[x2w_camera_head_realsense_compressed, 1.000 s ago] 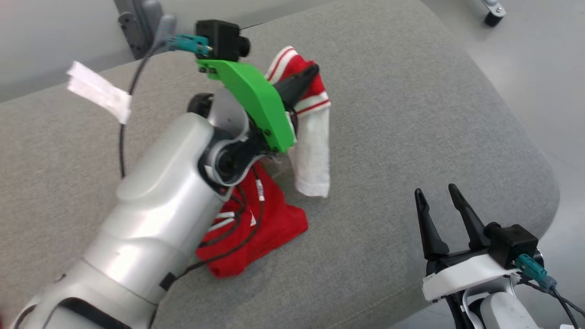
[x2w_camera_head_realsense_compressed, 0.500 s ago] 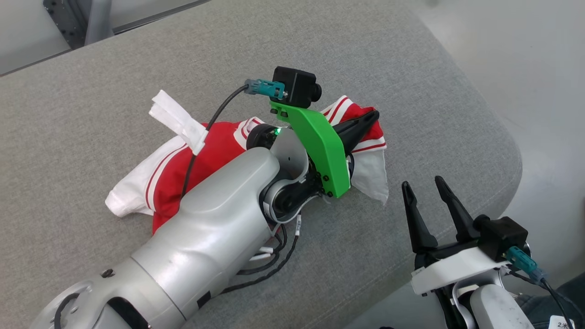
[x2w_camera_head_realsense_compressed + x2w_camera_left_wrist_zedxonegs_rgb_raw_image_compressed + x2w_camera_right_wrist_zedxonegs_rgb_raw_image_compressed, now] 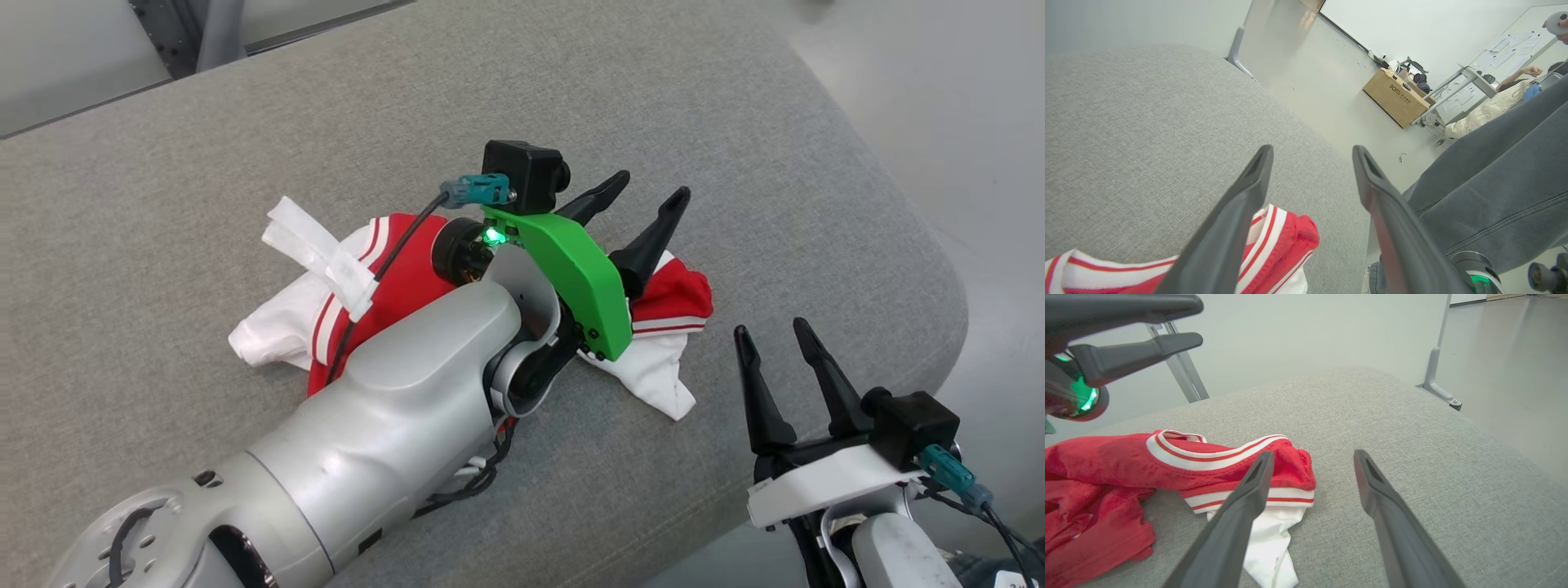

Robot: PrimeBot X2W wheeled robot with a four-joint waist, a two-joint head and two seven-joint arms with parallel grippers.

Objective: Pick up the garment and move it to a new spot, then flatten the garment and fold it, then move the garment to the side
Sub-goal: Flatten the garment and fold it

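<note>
The left fingers [image 3: 661, 229] are spread wide over the red shirt [image 3: 392, 278], mid frame. The right fingers [image 3: 755, 392], lower right, are spread too, holding nothing.

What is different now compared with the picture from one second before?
The left claw let go of the garment: it was shut on the raised red-and-white cloth, and now it stands open over it. The garment came down and lies crumpled on the grey cushion. The right claw stayed open, apart from the garment.
</note>
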